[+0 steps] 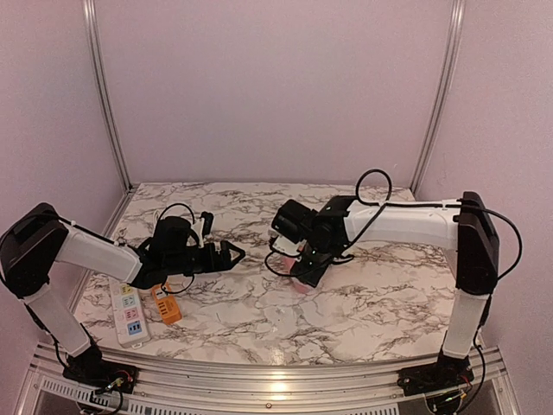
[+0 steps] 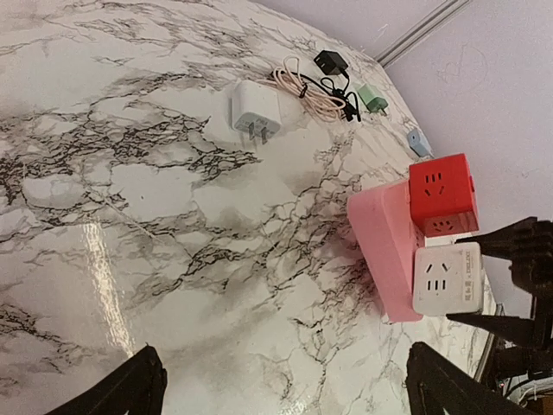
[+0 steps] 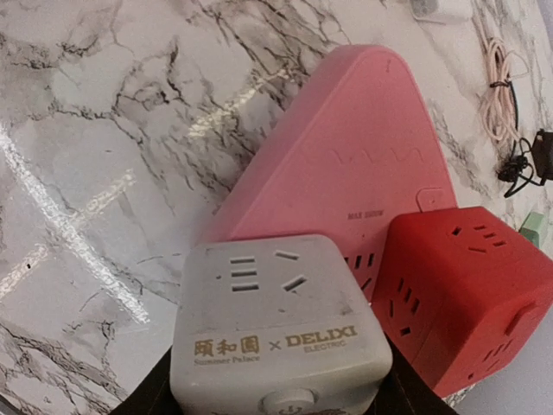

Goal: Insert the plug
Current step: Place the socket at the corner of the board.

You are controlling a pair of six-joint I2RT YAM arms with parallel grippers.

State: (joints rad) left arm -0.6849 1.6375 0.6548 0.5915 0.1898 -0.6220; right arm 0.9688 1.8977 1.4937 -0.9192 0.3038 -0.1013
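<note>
insertion appears to be done: right gripper (image 3: 276,393) is clenching the white cube plug (image 3: 276,320) at lower centre, carrying it with the pink strip (image 3: 363,147) and red cube (image 3: 467,294) attached. left gripper (image 1: 226,253) is hanging released. next is likely calling for a set-down and release.

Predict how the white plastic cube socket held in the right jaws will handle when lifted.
White plastic cube socket: rigid moulded shell, so it probably won't flex. Its smooth, rounded faces may be slippery. Flat sides make it unlikely to roll if set down.
</note>
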